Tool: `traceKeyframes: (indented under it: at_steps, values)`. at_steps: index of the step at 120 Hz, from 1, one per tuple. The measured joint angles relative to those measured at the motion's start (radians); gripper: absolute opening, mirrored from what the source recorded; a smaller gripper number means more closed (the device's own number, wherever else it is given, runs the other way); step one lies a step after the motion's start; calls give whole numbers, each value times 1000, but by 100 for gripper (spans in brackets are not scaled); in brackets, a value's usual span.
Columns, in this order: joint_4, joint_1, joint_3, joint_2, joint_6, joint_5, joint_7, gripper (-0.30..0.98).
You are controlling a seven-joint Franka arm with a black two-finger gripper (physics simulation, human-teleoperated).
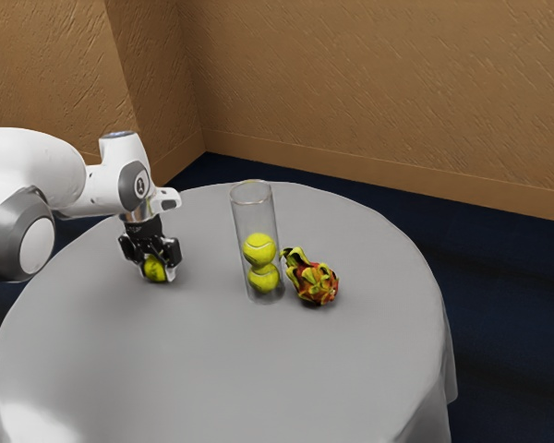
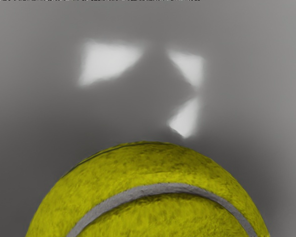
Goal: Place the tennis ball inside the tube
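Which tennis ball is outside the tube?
The tennis ball at the gripper. The other two, an upper ball and a lower ball, are stacked inside the clear tube.

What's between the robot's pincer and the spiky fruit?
The clear tube, standing up with two tennis balls inside. The exterior view shows it.

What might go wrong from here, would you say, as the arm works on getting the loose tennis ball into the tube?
The loose ball is round and down at the pincer, so a poor grip might let it roll away. The upright tube looks barely wider than the two balls inside, so an off-centre release could catch its rim. The dragon fruit sits close beside it, so a tipped tube might hit it.
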Motion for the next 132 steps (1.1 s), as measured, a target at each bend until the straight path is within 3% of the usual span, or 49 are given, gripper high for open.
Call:
traceKeyframes:
  at_steps: [28, 44, 62, 85, 110, 132]
  values:
    - [8, -10, 1, -23, 1, 5, 3, 38]
    - [5, -57, 3, -142, -20, 22, 0, 31]
    - [11, -122, 2, -270, -79, 58, -7, 28]
    - [134, -182, -4, -329, -215, 134, -36, 24]
    - [223, -277, -14, -337, -287, 173, -69, 22]
    - [323, -287, -26, -266, -326, 179, -94, 22]
